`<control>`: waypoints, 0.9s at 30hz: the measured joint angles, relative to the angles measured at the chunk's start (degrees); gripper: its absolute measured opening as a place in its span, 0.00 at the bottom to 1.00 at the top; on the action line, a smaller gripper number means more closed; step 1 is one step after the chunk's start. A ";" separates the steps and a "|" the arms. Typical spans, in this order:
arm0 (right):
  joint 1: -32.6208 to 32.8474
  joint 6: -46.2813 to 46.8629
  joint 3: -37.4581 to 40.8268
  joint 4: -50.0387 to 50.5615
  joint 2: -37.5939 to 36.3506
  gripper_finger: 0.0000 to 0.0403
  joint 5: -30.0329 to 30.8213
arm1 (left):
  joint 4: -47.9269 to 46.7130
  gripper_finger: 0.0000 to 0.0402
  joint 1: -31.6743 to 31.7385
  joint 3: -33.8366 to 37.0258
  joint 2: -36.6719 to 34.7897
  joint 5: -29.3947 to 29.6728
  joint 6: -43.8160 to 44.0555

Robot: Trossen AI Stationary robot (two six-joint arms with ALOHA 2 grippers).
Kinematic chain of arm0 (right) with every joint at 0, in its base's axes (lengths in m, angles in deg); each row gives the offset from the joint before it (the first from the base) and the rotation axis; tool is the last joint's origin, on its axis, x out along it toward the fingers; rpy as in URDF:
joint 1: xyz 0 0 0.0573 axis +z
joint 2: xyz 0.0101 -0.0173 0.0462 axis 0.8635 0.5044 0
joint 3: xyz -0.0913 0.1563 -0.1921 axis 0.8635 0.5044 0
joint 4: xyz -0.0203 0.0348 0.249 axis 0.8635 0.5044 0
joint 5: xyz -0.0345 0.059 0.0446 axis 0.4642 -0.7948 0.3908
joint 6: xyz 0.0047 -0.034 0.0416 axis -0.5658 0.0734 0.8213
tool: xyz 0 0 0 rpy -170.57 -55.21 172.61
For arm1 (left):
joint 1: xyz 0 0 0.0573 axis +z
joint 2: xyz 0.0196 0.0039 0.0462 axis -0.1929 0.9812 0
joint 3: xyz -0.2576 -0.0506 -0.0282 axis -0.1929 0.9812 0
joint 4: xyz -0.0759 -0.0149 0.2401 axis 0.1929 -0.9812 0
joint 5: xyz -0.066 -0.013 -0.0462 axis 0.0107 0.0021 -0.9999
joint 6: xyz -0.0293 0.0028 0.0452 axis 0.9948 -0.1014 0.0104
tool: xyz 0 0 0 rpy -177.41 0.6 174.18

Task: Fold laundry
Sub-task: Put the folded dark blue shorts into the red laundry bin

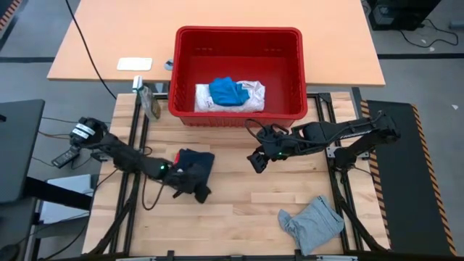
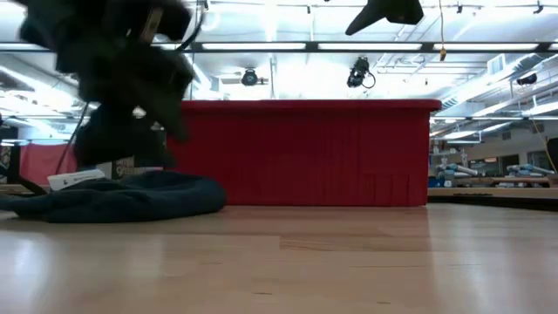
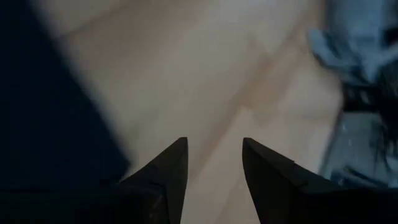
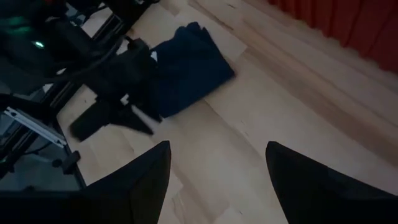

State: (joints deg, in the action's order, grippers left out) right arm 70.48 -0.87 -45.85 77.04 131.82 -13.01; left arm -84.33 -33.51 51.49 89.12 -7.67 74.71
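A dark navy cloth [image 1: 197, 161] lies folded on the wooden table left of centre; it also shows in the low view [image 2: 122, 196] and the right wrist view [image 4: 186, 65]. My left gripper [image 1: 203, 194] hovers at the cloth's near edge. Its fingers are open over bare wood [image 3: 214, 146], with the navy cloth [image 3: 37, 112] beside them. A grey cloth [image 1: 313, 223] lies crumpled at the near right. My right gripper [image 1: 255, 163] hangs open above the table's middle [image 4: 217, 149], holding nothing. A blue cloth [image 1: 226, 90] lies on a white one [image 1: 250, 94] inside the red basket [image 1: 239, 32].
The red basket's wall [image 2: 305, 153] stands across the far side of the work table. Beyond it on the tan table lies a white flat item [image 1: 135, 64]. A clear bottle with a white cap stands at the far left corner. Bare wood lies between the two cloths.
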 joint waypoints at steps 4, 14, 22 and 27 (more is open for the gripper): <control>-0.47 -0.97 -0.02 -0.38 0.58 0.66 0.17 | -5.23 0.39 0.56 -7.08 1.70 -6.16 -6.09; -0.82 -0.86 0.02 -2.66 9.89 0.66 -7.49 | -55.92 0.39 -3.45 -27.69 0.78 4.91 -2.90; 0.73 -1.02 0.02 -11.69 15.28 0.66 -15.78 | -61.39 0.53 1.02 -18.02 0.87 -1.42 -0.57; 2.38 -1.02 0.02 -11.51 14.47 0.66 -15.55 | -50.90 0.65 2.98 -8.58 0.87 -4.87 -0.61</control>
State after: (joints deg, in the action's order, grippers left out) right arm 72.86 -1.89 -45.83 65.53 146.29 -28.57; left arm -135.23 -30.52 42.91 89.99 -12.54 74.09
